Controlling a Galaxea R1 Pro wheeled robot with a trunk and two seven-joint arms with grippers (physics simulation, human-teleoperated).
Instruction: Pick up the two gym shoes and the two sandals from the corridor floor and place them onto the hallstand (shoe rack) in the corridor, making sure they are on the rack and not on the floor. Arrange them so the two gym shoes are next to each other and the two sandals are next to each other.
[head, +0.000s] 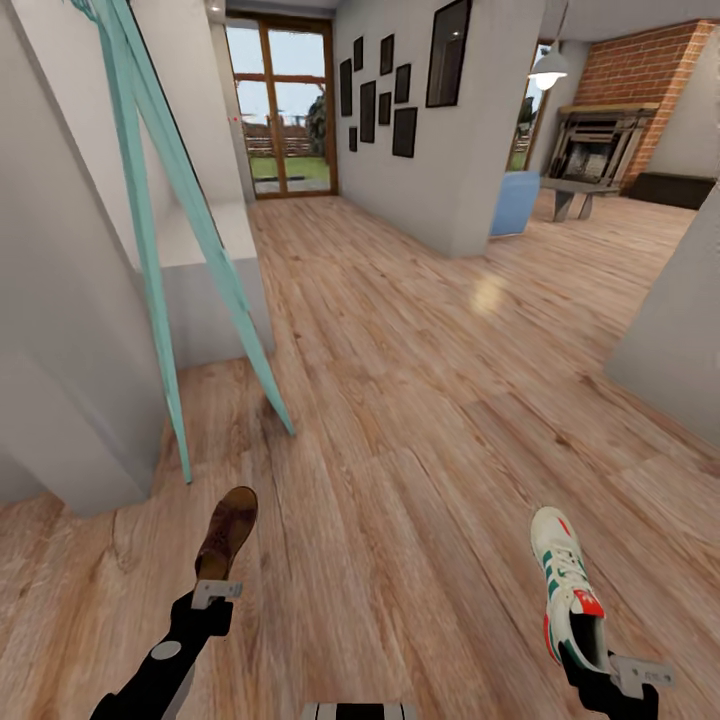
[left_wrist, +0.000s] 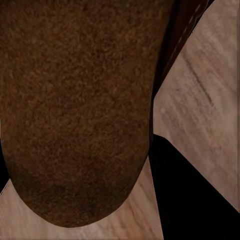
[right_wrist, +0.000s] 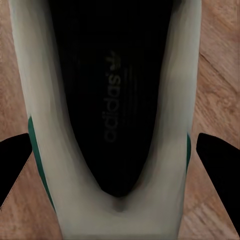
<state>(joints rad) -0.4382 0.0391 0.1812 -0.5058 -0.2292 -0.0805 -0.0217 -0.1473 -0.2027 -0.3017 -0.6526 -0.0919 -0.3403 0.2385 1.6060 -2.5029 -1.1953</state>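
Head view has the left gripper (head: 215, 592) clamped on a sandal (head: 228, 530) and the right gripper (head: 600, 665) on a gym shoe (head: 567, 585), toes forward above the corridor floor (head: 420, 400), the turquoise frame (head: 205, 270) ahead-left probably the hallstand, nearer the left arm.

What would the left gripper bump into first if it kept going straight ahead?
Probably the turquoise ladder-like frame leaning ahead of it, though depth is unclear. The left gripper carries the brown sandal out front, so the sandal would touch first.

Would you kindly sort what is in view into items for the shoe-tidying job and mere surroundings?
Job:
brown leather sandal, in left gripper
white green-striped gym shoe, in right gripper
wood-plank floor
turquoise leaning poles

Surroundings:
black wall frames
brick fireplace
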